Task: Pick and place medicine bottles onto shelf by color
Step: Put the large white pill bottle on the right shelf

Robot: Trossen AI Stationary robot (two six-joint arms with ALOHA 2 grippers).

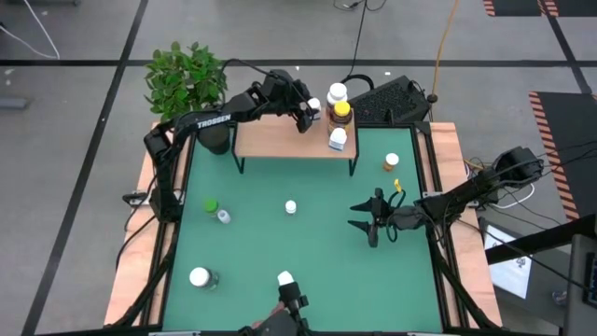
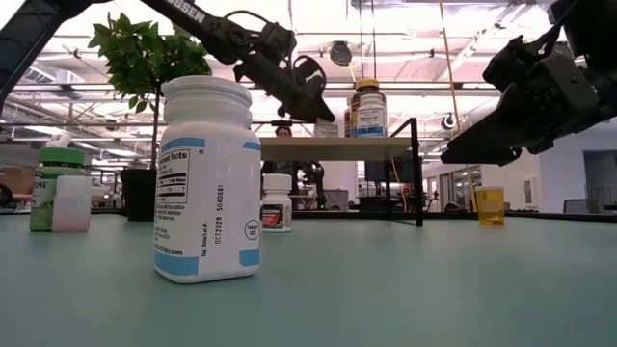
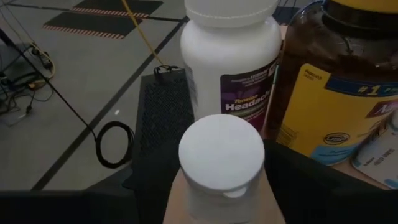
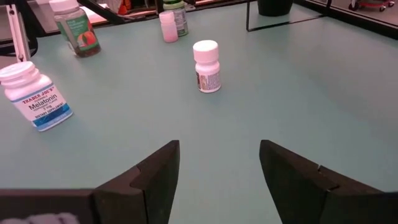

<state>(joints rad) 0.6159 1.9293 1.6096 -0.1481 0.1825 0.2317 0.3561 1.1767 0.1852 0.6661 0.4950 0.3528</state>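
Nine bottles (image 1: 291,207), one shelf (image 1: 270,138)

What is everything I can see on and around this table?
table: one, green top.
shelf: one, light wood on black legs, far side of the table.
white bottles on the shelf: three, at its right end.
amber bottle: one, yellow cap, among them.
green-capped bottle: one, table's left.
orange vial: one, table's right.
white-capped bottles on the table: four, middle, left and near edge.
plant: one, green, dark pot, far-left corner.
left gripper: dark, at a white bottle on the shelf.
right gripper: dark, open, above the table's right.
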